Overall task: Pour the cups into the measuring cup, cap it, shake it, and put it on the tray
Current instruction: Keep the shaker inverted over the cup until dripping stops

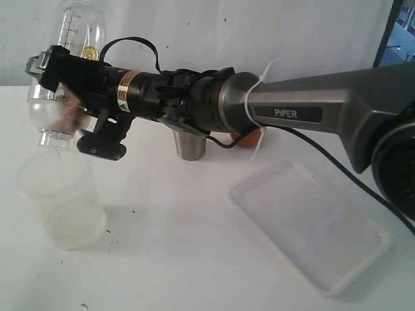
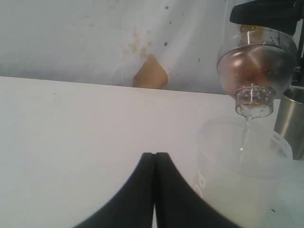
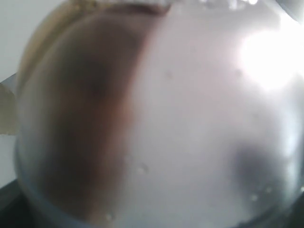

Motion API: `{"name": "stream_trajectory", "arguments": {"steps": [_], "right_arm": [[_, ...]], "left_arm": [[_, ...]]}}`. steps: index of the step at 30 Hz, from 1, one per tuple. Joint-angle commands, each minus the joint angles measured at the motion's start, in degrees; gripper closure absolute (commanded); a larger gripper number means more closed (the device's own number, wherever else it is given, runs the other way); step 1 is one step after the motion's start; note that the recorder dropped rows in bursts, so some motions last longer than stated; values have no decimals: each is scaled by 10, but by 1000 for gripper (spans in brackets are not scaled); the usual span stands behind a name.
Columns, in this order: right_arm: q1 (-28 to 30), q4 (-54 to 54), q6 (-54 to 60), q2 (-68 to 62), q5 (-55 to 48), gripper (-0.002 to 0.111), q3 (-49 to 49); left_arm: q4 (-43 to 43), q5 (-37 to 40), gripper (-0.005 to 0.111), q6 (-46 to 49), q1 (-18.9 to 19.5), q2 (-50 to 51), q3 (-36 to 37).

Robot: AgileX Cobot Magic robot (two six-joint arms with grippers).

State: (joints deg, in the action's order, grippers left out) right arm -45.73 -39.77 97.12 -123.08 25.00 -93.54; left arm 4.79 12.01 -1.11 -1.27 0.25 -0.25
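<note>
My right gripper reaches across to the far left and is shut on the clear measuring cup, which it holds upside down. The domed cap is on the cup, neck downward. In the left wrist view a thin stream runs from the cap's neck into the frosted plastic cup below. The measuring cup fills the right wrist view as a blur. The steel tumbler and the brown wooden cup stand behind the arm. The white tray lies at the right. My left gripper is shut on nothing, low over the table.
The frosted cup stands at the front left, directly beneath the cap, with pale liquid in it. The right arm's dark body spans the table above the tumbler. The steel tumbler stands just past the frosted cup in the left wrist view.
</note>
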Motion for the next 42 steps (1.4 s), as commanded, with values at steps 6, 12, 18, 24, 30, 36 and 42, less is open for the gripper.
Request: {"name": "stream_trajectory", "arguments": {"steps": [6,12,18,24,30,36,42], "right_arm": [[0,-10,14,13,12,108,-6],[0,-11,20,13,12,108,-6],[0,-14,48,13,-4,108,-6],[0,-21,51,13,-10,108,-6],[0,-21,51,13,-10,108,-6],[0,-21,51,13,-10,108,-6],[0,-21,51,13,-10,108,-6]], "left_arm": [[-2,-6,107,-1,-1,-2,3],[-2,-6,107,-1,-1,-2,3],[-2,-6,107,-1,-1,-2,3],[-2,-6,107,-1,-1,-2,3],[-2,-6,107,-1,-1,-2,3],[-2,-6,107,-1,-1,-2,3],[-2,-6,107,-1,-1,-2,3]]}}
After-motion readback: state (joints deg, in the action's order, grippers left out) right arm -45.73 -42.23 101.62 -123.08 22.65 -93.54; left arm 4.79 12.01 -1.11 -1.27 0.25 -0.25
